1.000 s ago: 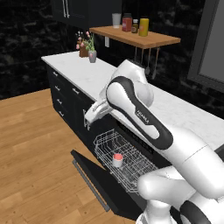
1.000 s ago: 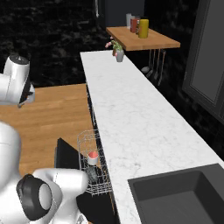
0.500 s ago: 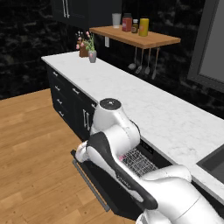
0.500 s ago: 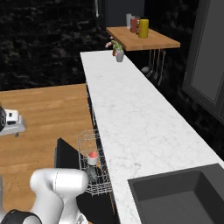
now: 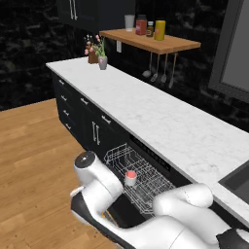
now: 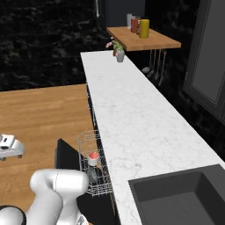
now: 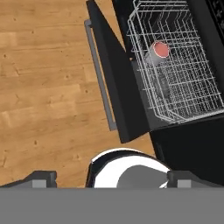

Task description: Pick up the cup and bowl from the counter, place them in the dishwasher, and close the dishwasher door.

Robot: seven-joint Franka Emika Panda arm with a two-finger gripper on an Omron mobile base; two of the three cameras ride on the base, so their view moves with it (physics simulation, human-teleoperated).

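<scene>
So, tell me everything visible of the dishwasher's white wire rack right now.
The white wire pull-out rack is a rectangular basket of thin crossed wires, drawn out of the black dishwasher over the lowered flat black door. The small white cup with a red inside stands upright in it, and a grey bowl lies beside the cup. Nothing else touches it.

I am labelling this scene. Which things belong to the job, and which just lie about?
Job: cup, bowl, rack, dishwasher door, counter.
Lying about: flower pot, shelf jars, hanging utensils, sink.
</scene>
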